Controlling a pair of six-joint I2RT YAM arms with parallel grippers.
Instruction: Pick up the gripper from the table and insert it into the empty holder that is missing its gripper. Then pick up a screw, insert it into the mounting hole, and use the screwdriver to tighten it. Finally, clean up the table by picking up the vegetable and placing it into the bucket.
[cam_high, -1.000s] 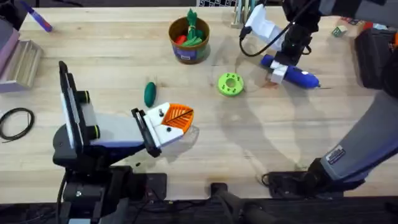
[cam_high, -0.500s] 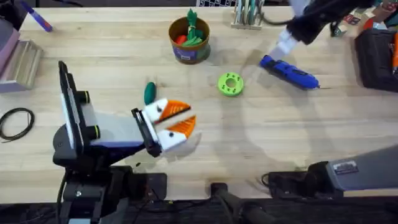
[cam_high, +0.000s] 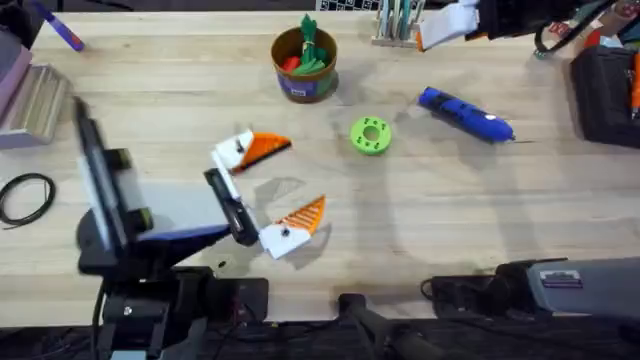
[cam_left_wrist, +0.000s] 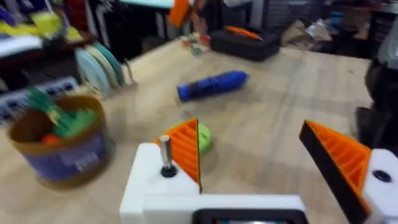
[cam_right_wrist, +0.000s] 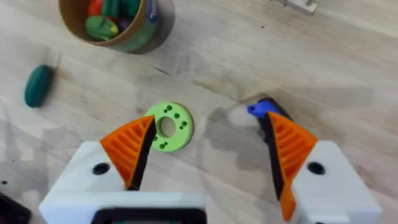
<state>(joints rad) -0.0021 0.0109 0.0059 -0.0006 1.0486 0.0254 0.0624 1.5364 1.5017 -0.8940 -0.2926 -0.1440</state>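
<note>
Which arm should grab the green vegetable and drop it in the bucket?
Left, probably. The left gripper is open and low near the bucket. The right gripper is at the table's far edge, and the vegetable lies beyond the green disc from it.

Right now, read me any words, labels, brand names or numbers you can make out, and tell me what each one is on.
No text can be read.
the bucket: a pale label on its blue-purple side, too blurred to read.
the right arm's base: a small white sticker, too small to read.
the screwdriver: no marking that I can make out.
</note>
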